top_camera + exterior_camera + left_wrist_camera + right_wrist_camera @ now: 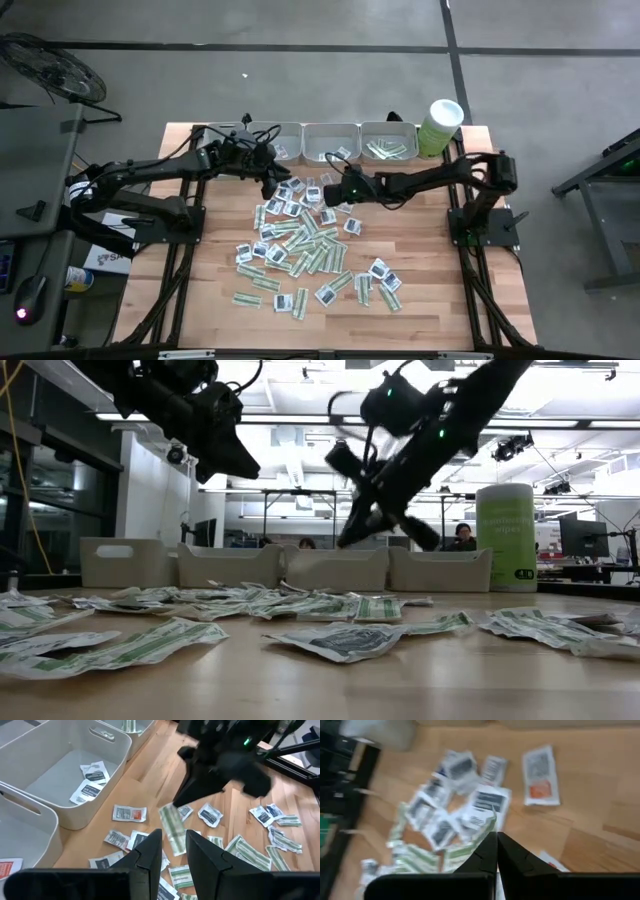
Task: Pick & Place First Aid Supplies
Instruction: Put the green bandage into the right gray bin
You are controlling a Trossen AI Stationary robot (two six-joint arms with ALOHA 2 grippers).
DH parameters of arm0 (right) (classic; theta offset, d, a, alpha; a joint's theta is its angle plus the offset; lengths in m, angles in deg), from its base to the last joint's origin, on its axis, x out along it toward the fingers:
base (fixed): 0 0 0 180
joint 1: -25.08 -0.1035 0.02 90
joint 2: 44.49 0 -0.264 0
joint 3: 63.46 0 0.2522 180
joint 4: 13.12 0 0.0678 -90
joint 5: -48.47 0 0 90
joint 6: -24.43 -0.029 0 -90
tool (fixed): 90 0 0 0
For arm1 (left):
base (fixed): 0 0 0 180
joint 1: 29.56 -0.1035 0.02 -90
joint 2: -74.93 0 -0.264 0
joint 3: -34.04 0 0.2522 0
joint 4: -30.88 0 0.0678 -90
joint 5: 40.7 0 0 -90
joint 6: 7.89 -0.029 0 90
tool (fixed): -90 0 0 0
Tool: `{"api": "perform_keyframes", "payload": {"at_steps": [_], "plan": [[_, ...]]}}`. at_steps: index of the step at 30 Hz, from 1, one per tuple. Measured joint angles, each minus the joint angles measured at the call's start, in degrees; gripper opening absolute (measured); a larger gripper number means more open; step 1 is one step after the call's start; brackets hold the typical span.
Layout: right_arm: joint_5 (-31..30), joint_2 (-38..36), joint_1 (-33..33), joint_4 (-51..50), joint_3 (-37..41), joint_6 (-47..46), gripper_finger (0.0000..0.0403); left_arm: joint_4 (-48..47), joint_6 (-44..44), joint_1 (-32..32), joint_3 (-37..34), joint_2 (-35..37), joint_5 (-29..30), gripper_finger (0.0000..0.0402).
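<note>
The left gripper (268, 184) hangs above the far edge of the scattered pile, just in front of the grey trays (274, 143). In the left wrist view its fingers (150, 854) are parted with a narrow gap, and a green-and-white strip sachet (172, 826) sits just beyond their tips; it is held by the right gripper, not by them. The tray nearest this gripper already has two squarish white sachets (90, 782) in it. To do this step well, I judge the left arm should keep away from the right arm, which crosses close ahead of it. Further right, the right gripper (333, 192) is raised above the far side of the pile, its fingers (488, 854) pressed together; the right wrist view shows a green-striped strip sachet (469, 844) caught at their tips. I judge the pinch is near the sachet's edge, so a slow carry to the matching tray suits it. The remaining first aid supplies (305, 255) lie spread across the wooden table (200, 300) below both grippers, and the pale green tub (438, 127) stands beyond the right arm's elbow.
</note>
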Motion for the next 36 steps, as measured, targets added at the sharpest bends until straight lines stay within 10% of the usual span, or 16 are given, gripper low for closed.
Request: {"api": "perform_keyframes", "payload": {"at_steps": [9, 22, 36], "plan": [[0.3, -9.7, -0.2, -2.1, 0.0, 9.9, 0.0000, 1.2, 0.0, 0.0, 0.0, 0.0, -1.7, 0.0087], [-16.1, -23.1, 2.8, -18.7, 0.0, 13.2, 0.0000, 1.5, 0.0, 0.0, 0.0, 0.0, -1.7, 0.0087], [-23.5, -24.3, 9.8, -28.9, 0.0, 12.3, 0.0000, 1.5, 0.3, 0.0, 0.0, 0.0, -1.6, 0.0087]]}}
